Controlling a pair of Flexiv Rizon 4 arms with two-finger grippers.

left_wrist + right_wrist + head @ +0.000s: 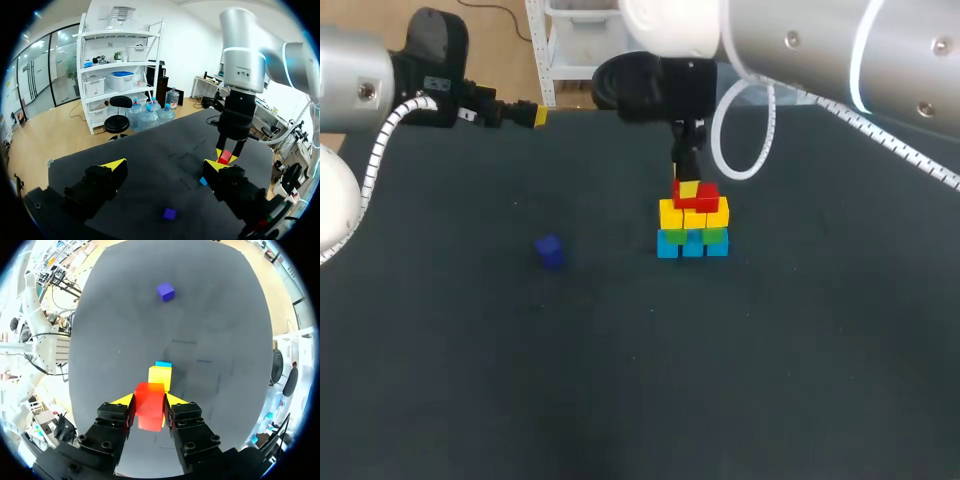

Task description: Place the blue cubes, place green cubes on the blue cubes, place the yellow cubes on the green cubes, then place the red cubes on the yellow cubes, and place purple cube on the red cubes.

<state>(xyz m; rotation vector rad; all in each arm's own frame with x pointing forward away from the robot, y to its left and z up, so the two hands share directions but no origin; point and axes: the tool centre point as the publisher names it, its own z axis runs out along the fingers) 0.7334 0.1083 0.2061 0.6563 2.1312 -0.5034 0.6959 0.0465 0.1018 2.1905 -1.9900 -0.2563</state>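
Robotics lab, seen at the bench.
Two industrial robot arms, the left arm (360,90) at 10 o'clock and the right arm (800,50) at 1 o'clock, hang over a bench (620,400) covered in dark matting. On it sit small test pieces: a stack of coloured cubes (693,225) near the middle and a purple cube (550,251) at the stack's 9 o'clock.

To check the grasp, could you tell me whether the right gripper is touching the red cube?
Touching. In the right wrist view the right gripper presses the red cube from both sides, with no gap showing.
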